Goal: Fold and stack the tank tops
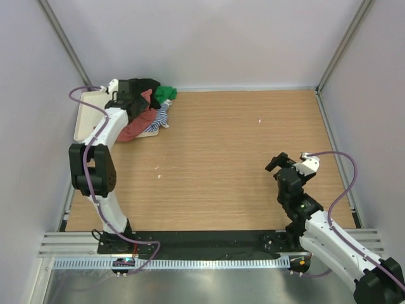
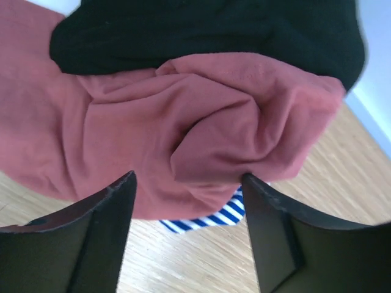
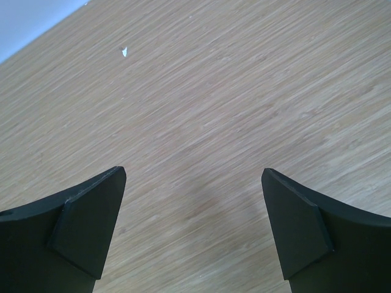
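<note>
The tank tops lie in a heap at the table's far left: a brick-red one (image 1: 135,128), a navy-and-white striped one (image 1: 162,117), a black one (image 1: 142,87) and a green one (image 1: 166,94). My left gripper (image 1: 130,104) is down on this heap. In the left wrist view its jaws (image 2: 188,178) stand open on either side of a bulging fold of the red top (image 2: 183,122). The right fingertip touches the cloth. The striped top (image 2: 214,218) peeks out beneath and the black cloth (image 2: 201,30) lies above. My right gripper (image 1: 277,163) hovers open over bare wood (image 3: 194,174), empty.
A white tray (image 1: 85,114) lies under the left part of the heap, against the left wall. Small white specks sit on the wooden table (image 1: 259,120) (image 3: 124,52). Walls close in the table on the left, back and right.
</note>
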